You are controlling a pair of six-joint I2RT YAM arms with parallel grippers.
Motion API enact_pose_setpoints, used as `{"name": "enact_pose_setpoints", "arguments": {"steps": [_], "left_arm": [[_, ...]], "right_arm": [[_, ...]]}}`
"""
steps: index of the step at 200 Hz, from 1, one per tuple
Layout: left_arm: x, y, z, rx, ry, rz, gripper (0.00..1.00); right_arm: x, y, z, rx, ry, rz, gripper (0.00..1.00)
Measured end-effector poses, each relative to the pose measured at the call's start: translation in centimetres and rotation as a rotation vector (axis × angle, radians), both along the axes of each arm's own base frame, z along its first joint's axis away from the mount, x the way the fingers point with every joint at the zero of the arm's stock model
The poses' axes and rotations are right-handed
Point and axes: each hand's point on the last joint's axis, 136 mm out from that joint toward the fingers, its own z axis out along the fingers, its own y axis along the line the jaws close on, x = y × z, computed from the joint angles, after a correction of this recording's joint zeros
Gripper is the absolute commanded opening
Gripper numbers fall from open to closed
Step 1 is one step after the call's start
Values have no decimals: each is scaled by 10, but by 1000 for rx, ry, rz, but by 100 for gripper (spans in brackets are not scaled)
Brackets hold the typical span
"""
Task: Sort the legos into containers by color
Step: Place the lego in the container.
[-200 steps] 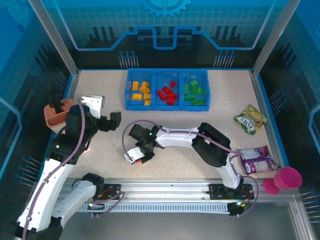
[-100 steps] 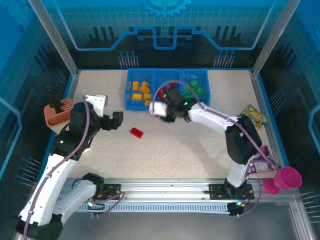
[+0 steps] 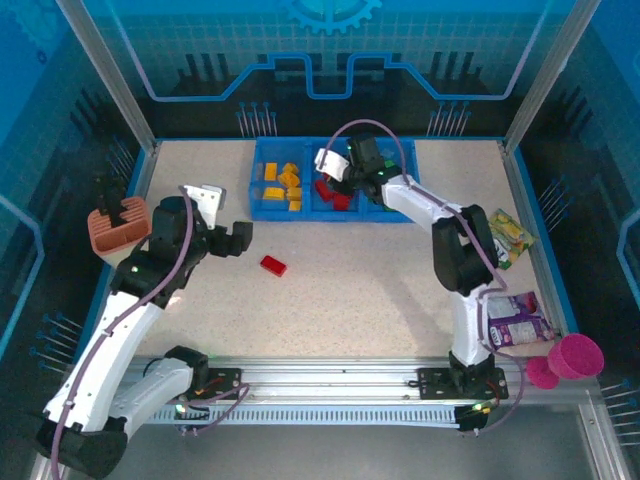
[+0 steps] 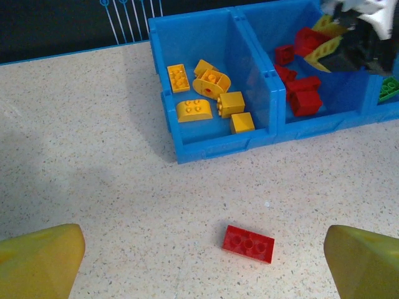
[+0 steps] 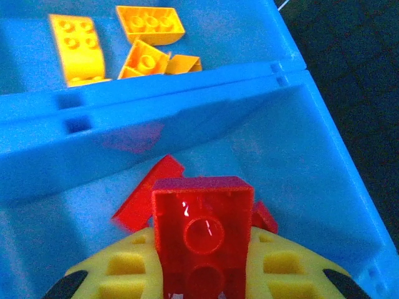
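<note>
Over the speckled table (image 3: 380, 290), a red brick (image 5: 202, 212) sits pinched in the right gripper (image 5: 201, 274) above the blue tray (image 3: 330, 214)'s red-filled middle compartment, where releasing near the divider could bounce it among the yellow bricks (image 5: 149, 18); the left gripper (image 4: 199, 266) hangs open near a loose red brick (image 4: 248, 243).

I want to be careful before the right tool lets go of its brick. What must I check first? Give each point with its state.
1. Right tool shut on held red brick: ok.
2. Held brick over middle compartment, where red bricks lie: ok.
3. Height above compartment floor: cannot tell.
4. Left tool open, apart from blue tray: ok.
5. No brick left on table: not ok, loose red brick lies there.
</note>
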Motion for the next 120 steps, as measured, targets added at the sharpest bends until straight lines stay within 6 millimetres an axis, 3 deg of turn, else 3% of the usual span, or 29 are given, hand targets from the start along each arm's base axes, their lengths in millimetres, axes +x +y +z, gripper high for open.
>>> {"name": "enact_pose_setpoints", "arguments": {"steps": [25, 52, 99, 120], "left_arm": [[4, -1, 2, 1, 2, 0, 99], [5, -1, 7, 0, -5, 0, 99], [8, -2, 10, 1, -8, -1, 99], [9, -2, 8, 4, 1, -1, 99]], "right_arm": [[32, 10, -12, 3, -21, -2, 20], [57, 20, -25, 4, -39, -2, 33], [70, 24, -33, -1, -49, 2, 47], [73, 25, -25, 11, -66, -2, 65]]}}
